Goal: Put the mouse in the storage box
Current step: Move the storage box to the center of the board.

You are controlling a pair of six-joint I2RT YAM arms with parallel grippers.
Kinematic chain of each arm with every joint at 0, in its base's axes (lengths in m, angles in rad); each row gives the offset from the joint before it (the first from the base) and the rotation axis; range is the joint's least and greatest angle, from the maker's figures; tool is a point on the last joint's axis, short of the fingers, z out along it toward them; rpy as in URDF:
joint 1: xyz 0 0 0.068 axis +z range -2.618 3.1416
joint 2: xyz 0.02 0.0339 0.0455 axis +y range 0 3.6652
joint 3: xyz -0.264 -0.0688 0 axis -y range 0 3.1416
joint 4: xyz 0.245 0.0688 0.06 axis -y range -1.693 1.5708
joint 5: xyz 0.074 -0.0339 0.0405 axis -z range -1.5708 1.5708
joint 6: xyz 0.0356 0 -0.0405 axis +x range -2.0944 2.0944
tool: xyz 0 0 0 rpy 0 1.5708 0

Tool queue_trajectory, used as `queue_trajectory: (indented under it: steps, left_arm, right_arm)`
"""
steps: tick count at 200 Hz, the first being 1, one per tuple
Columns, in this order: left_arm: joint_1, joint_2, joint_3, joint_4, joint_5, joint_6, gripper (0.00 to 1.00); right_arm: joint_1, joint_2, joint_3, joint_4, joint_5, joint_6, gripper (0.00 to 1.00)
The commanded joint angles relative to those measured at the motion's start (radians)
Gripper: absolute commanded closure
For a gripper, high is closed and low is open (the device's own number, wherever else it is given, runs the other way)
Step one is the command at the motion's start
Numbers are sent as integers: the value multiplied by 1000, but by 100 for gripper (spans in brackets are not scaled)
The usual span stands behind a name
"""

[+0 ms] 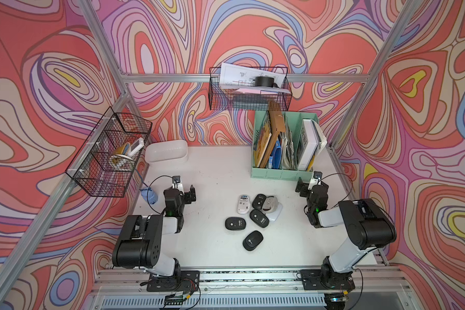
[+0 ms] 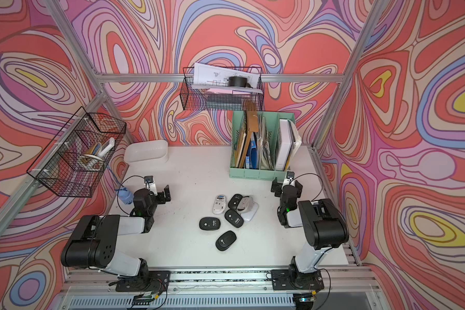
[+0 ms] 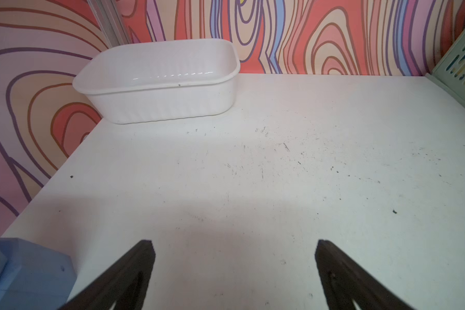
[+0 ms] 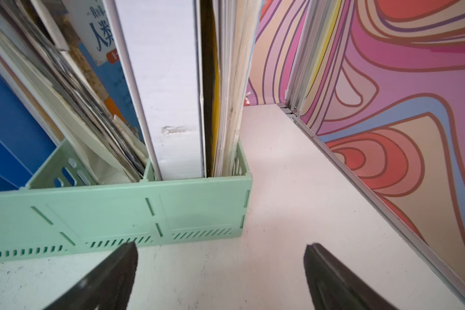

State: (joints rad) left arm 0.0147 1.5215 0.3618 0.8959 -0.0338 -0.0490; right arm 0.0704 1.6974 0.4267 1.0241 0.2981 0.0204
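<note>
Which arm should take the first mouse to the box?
Probably left: the storage box sits in the far corner on its side, while the mice lie between left gripper and right gripper.

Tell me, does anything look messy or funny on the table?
The black, white and grey computer mice lie jumbled mid-table; a grey mouse sits atop a flat white one. A white oval mouse seems flipped, label up. The shallow white plastic storage box looks empty.

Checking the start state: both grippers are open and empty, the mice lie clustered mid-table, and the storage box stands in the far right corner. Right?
Not quite: both top views show the storage box in the far left corner; the mint-green file organizer holds the far right. The rest stands: left gripper and right gripper open and empty, mice clustered mid-table.
</note>
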Motion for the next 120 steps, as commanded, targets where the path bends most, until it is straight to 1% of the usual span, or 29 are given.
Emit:
queue_trajectory:
  steps: [1, 95, 108, 115, 120]
  left_arm:
    - [5, 12, 9, -12, 25, 9, 1]
    - [8, 11, 8, -10, 30, 7, 1]
    - [8, 3, -2, 4, 47, 17, 1]
    - [6, -17, -18, 12, 63, 25, 1]
    - [-3, -36, -31, 15, 54, 36, 1]
  right_arm:
    - [-6, 8, 16, -1, -2, 9, 2]
    - [-7, 6, 10, 11, 1, 5, 2]
    - [-6, -6, -2, 25, -18, -4, 2]
    - [-6, -21, -16, 38, -31, -10, 2]
    - [-6, -40, -27, 40, -46, -15, 2]
